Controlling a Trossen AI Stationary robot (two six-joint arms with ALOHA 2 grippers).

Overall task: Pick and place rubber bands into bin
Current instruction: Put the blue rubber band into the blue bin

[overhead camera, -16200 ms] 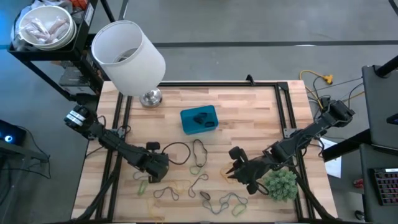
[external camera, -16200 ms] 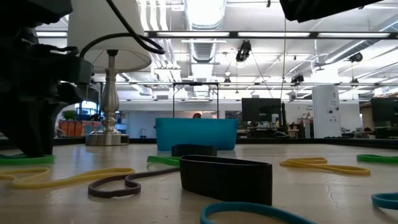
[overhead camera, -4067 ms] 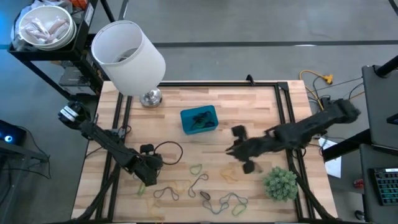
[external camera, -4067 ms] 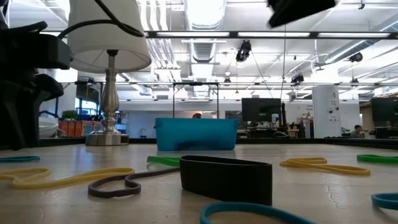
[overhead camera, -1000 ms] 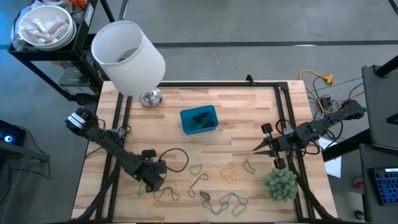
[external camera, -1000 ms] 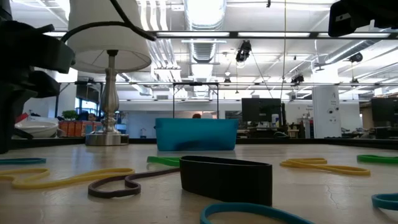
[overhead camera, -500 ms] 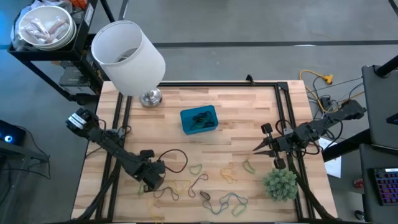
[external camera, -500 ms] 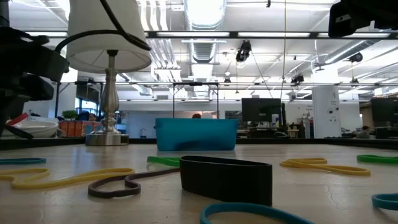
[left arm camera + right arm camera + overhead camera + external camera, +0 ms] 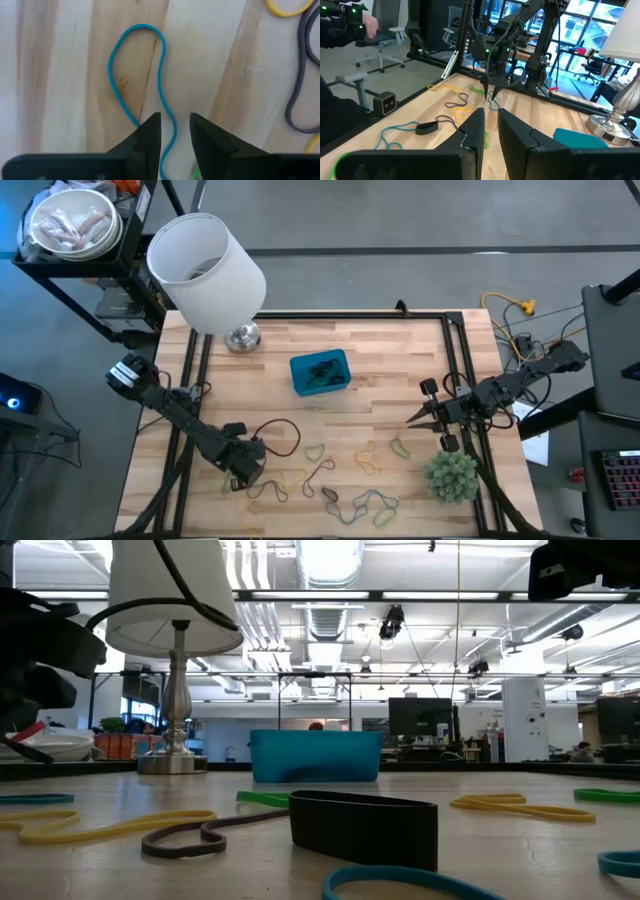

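Several rubber bands [image 9: 330, 480] in green, yellow, tan and grey lie flat on the near half of the table. The blue bin [image 9: 320, 373] stands mid-table with bands inside. My left gripper [image 9: 240, 475] points down near the left front, open. Its fingertips [image 9: 175, 130] stand on either side of a teal rubber band [image 9: 160, 75] that lies flat on the wood. My right gripper [image 9: 410, 420] hovers at the table's right, pointing left, open by a narrow gap [image 9: 491, 125] and holding nothing. A green band [image 9: 400, 448] lies just near of it.
A white lampshade [image 9: 205, 260] on a metal base [image 9: 242, 337] stands at the far left corner. A bushy green plant ball [image 9: 450, 475] sits at the near right, beside the right arm. A wide black band [image 9: 362, 825] stands on edge near the low camera.
My left gripper has crept a little toward the table's near left, over the teal band. The right arm has moved up and to the right.
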